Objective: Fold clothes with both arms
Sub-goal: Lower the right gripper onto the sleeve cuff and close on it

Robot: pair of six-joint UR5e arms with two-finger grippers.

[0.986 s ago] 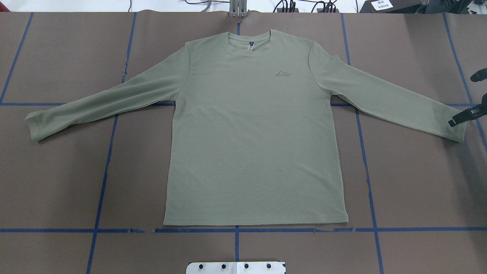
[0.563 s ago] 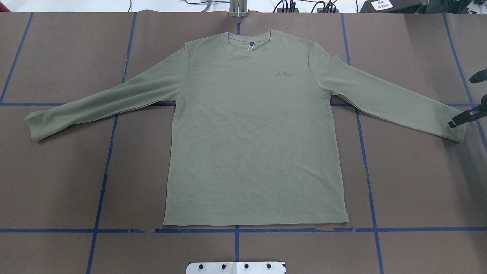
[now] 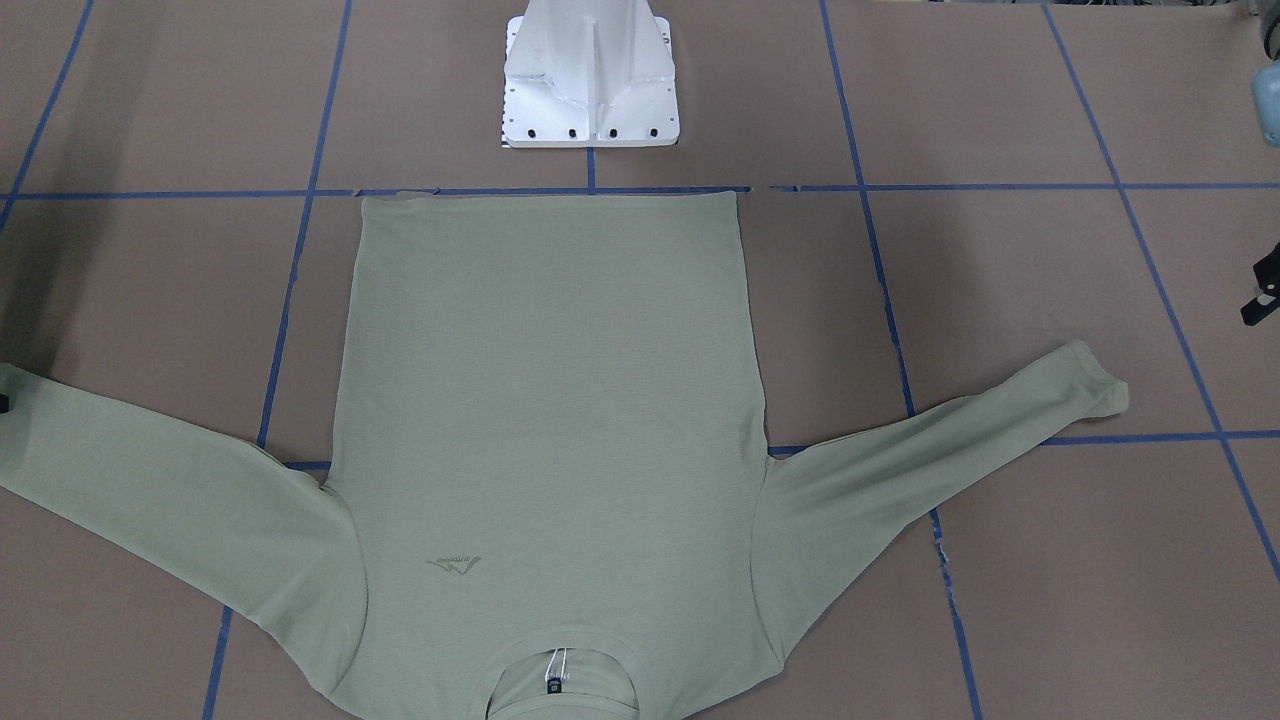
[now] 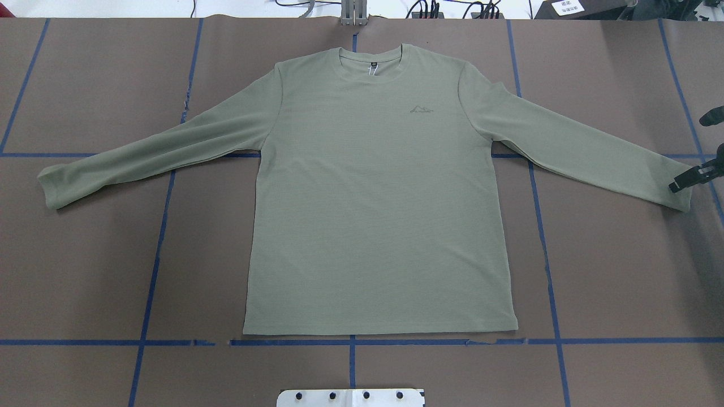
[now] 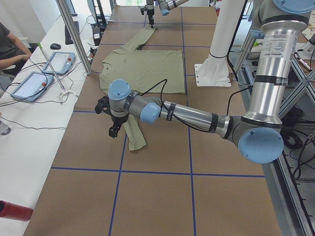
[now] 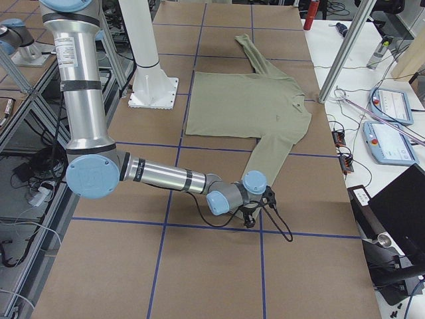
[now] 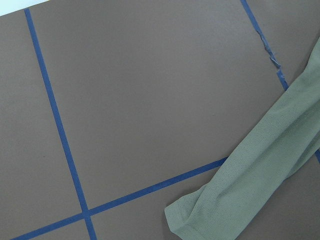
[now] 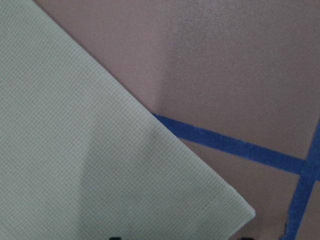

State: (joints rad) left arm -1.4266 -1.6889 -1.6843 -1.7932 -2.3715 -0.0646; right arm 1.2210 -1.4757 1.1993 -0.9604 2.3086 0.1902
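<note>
Right gripper (image 6: 252, 214) has crept a little further in over the sleeve cuff (image 8: 165, 165); shirt (image 4: 379, 198) unmoved, flat, sleeves spread. Jaws apart, cuff corner directly beneath them. Left gripper (image 5: 114, 129) hangs just outboard of the other cuff (image 7: 195, 215); its spread: fully open. Judgement: light, limp knit, will drape and drag. Pinch each cuff hem through both layers.
</note>
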